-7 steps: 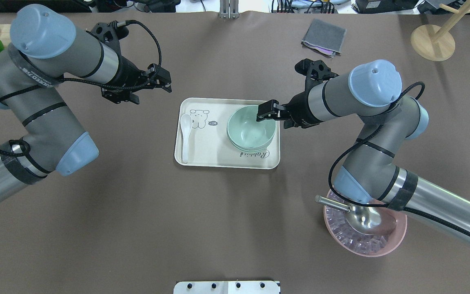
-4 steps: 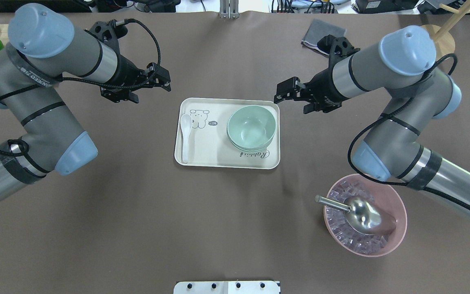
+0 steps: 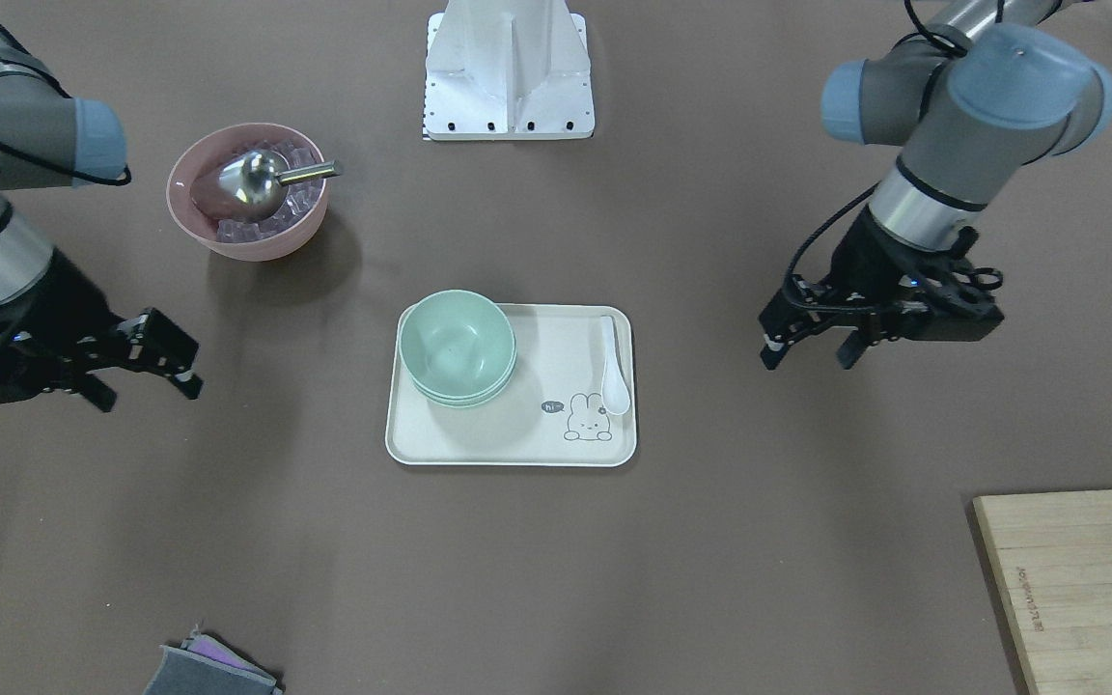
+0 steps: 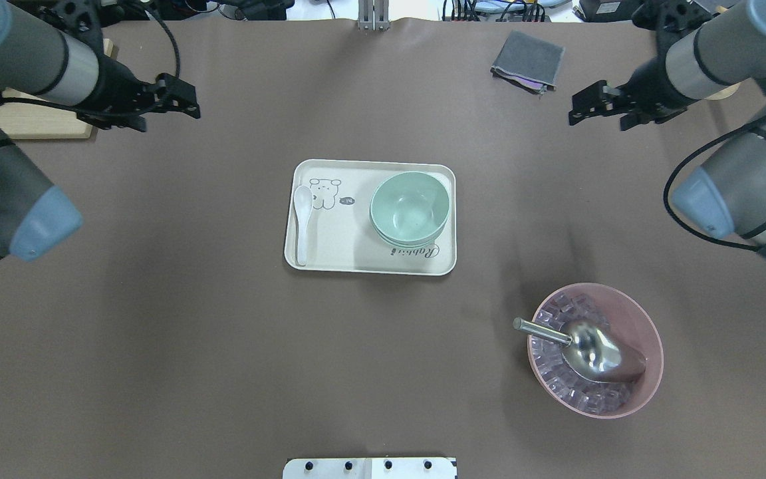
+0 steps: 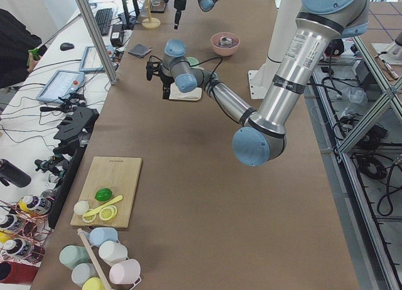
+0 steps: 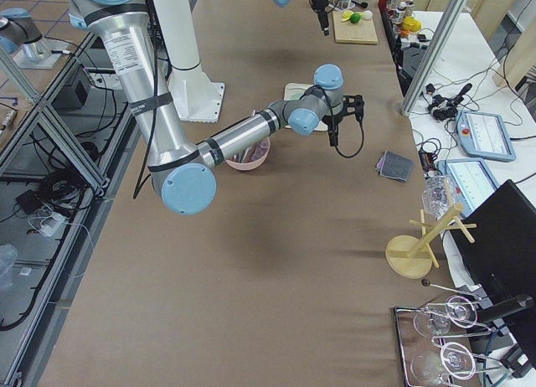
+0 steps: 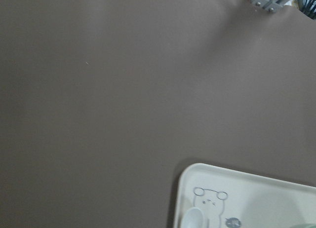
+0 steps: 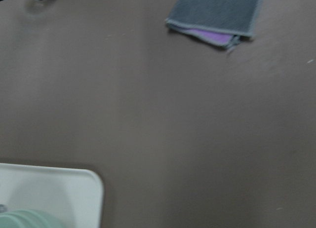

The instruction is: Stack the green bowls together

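Observation:
The pale green bowls [image 4: 409,206] sit nested in one stack on the right half of the cream tray [image 4: 370,265]; the front view also shows the stack [image 3: 457,347] on the tray [image 3: 508,452]. My left gripper [image 4: 190,101] is open and empty, far to the tray's back left, and also shows in the front view [image 3: 807,355]. My right gripper [image 4: 576,113] is open and empty, far to the tray's back right, and also shows in the front view [image 3: 151,386]. The right wrist view shows a sliver of bowl rim [image 8: 24,220].
A white spoon [image 4: 302,219] lies on the tray's left side. A pink bowl [image 4: 645,382] with ice and a metal scoop [image 4: 589,349] stands front right. A grey cloth [image 4: 528,60] lies at the back. A wooden cutting board [image 3: 1077,579] is by the left arm.
My right gripper pulled away from over the bowl stack and went to the back right. My left arm drew back to the back left. The bowl stack has not moved.

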